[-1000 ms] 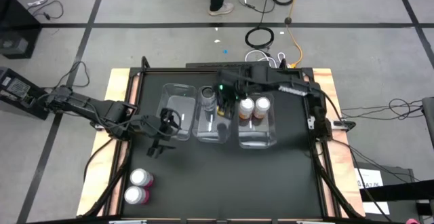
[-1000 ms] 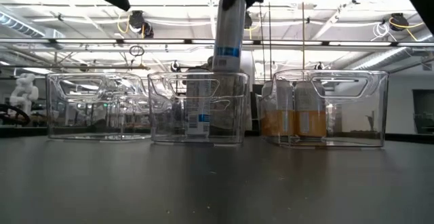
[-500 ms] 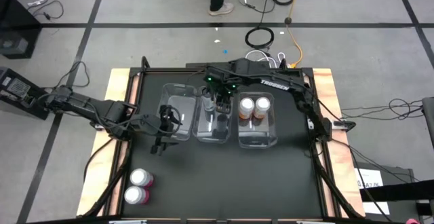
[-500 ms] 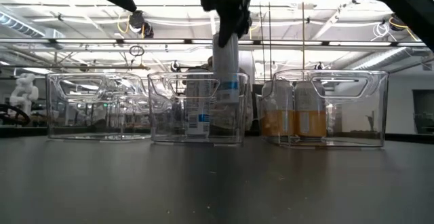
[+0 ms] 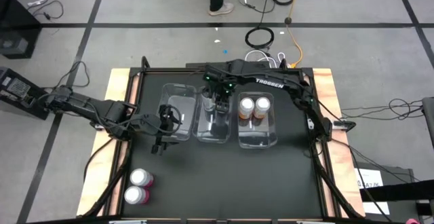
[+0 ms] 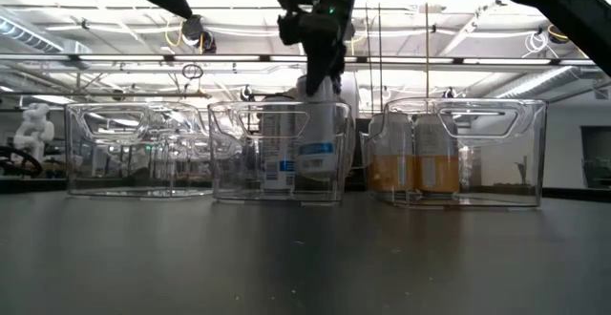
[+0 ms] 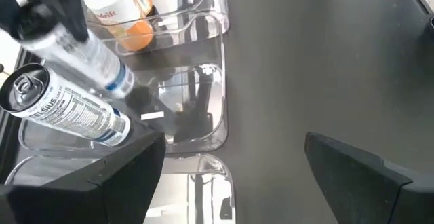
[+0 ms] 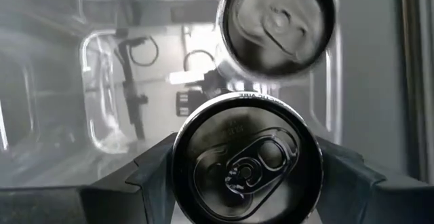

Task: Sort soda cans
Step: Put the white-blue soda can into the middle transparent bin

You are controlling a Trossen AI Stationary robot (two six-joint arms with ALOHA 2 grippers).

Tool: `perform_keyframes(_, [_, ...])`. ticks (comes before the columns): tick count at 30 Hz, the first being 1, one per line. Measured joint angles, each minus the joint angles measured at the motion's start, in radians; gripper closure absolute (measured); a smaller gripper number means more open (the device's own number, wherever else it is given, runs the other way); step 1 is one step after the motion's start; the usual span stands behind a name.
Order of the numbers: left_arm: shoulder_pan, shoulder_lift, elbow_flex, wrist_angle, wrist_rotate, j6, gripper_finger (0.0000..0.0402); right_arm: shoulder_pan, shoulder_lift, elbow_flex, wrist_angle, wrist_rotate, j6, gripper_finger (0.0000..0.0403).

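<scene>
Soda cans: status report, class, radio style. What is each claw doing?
Right claw shut on silver-white can, lowering it into middle bin beside second silver-white can. Left claw open, over left bin. Nothing blocking.

Three bins in row mid-table; two cans front-left, close together.

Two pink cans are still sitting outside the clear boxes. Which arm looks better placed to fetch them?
Probably the left: its open left gripper hangs empty nearer the two pink-bodied cans, while the right gripper holds a silver-white can in the middle clear plastic bin.
</scene>
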Motion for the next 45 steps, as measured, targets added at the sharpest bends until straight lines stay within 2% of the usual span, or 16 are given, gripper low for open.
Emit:
perform_keyframes(11, [0.000, 0.000, 0.000, 0.000, -0.001, -0.002, 0.0039, -0.026, -0.005, -0.118, 0.087, -0.013, 0.006, 0.0151])
perform_keyframes(16, [0.000, 0.000, 0.000, 0.000, -0.002, -0.009, 0.0039, -0.033, -0.005, -0.119, 0.091, -0.014, 0.005, 0.0146])
perform_keyframes(26, [0.000, 0.000, 0.000, 0.000, -0.003, -0.001, 0.0039, -0.034, -0.004, -0.121, 0.075, -0.007, 0.040, 0.0096])
perform_keyframes(36, [0.000, 0.000, 0.000, 0.003, -0.002, -0.001, 0.0039, -0.034, -0.004, -0.121, 0.058, -0.008, 0.049, 0.0096])
perform_keyframes(45, [0.000, 0.000, 0.000, 0.005, -0.002, -0.009, 0.0039, -0.034, -0.054, -0.121, 0.053, -0.008, 0.049, 0.0096])
